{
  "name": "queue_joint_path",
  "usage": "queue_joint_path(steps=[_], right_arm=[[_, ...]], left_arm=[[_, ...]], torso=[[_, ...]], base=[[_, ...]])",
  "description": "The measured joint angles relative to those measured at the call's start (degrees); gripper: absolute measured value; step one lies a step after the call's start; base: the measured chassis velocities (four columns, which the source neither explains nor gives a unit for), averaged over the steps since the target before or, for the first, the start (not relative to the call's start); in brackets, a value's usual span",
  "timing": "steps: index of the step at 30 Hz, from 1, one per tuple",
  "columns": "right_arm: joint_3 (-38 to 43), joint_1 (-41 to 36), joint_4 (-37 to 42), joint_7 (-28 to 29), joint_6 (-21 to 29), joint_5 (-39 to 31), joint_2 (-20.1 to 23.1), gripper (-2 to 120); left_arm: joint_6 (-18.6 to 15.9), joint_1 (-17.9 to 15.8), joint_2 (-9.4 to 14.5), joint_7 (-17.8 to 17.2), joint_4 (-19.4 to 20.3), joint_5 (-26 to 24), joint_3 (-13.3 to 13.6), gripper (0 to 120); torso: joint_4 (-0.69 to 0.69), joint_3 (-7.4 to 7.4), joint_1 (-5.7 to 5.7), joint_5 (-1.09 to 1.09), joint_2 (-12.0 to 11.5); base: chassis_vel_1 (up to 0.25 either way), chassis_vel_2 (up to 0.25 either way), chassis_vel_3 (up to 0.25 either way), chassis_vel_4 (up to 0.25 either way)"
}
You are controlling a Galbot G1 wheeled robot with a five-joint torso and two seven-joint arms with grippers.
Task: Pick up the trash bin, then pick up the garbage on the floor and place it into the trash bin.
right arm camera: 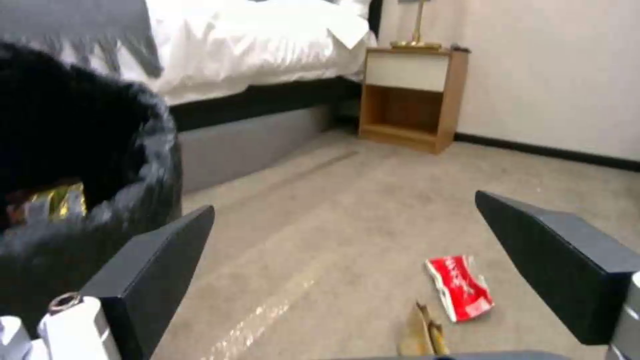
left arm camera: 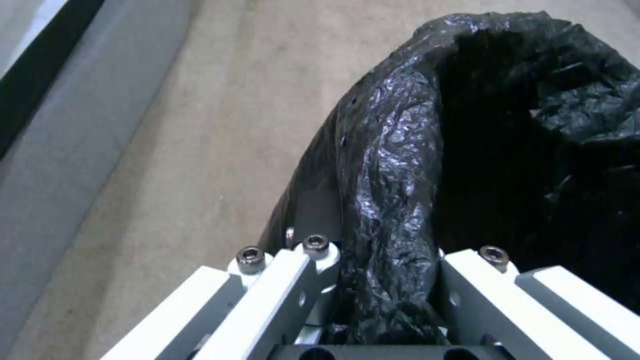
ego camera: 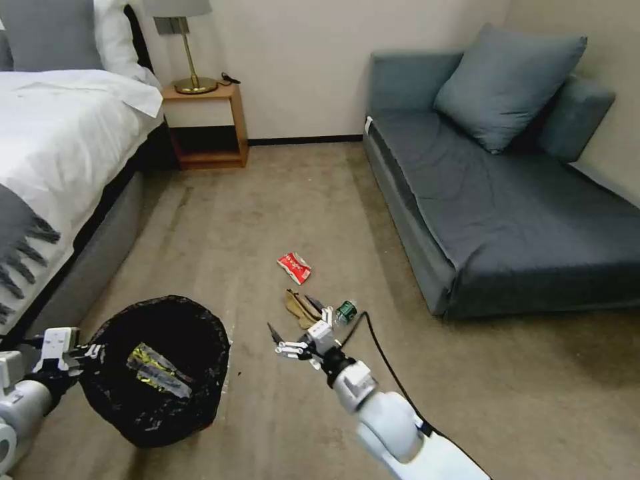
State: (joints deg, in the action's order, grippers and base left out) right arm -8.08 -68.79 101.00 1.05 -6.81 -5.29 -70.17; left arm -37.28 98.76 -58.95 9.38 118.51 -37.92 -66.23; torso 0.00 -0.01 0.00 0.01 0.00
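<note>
Open right claw (right arm camera: 347,270) short of red-and-white packet (right arm camera: 460,287)

Losing the fingertips of the left tool (ego camera: 85,353) in crinkled liner at the nine o'clock rim of the trash bin (ego camera: 193,320). Burying most of the gold wrapper (ego camera: 159,371) inside that bin. Cutting the tan rag (right arm camera: 421,334) short at the right wrist view's edge. Blurring the print on the red-and-white packet (right arm camera: 460,286) beyond reading. Shrinking the bottle (ego camera: 346,311), at three o'clock of the rag, too small for label reading.
</note>
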Motion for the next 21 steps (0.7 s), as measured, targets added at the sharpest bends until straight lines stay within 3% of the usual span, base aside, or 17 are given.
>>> queue_joint_path(steps=[9, 21], right_arm=[[0.1, -0.5, -1.3, -0.8, 0.3, 0.3, 0.3, 100], [-0.7, 0.9, -4.0, -2.2, 0.7, 1.2, 1.4, 100]], left_arm=[[0.0, 0.4, -0.3, 0.3, 0.6, -0.1, -0.7, 5], [-0.1, 0.6, -0.5, 0.4, 0.7, -0.1, -1.6, 5]], torso=[[0.01, 0.00, 0.00, 0.00, 0.0], [0.02, 0.01, 0.00, 0.01, 0.0]], base=[[-0.128, 0.138, 0.126, -0.136], [-0.262, 0.255, 0.267, -0.249]])
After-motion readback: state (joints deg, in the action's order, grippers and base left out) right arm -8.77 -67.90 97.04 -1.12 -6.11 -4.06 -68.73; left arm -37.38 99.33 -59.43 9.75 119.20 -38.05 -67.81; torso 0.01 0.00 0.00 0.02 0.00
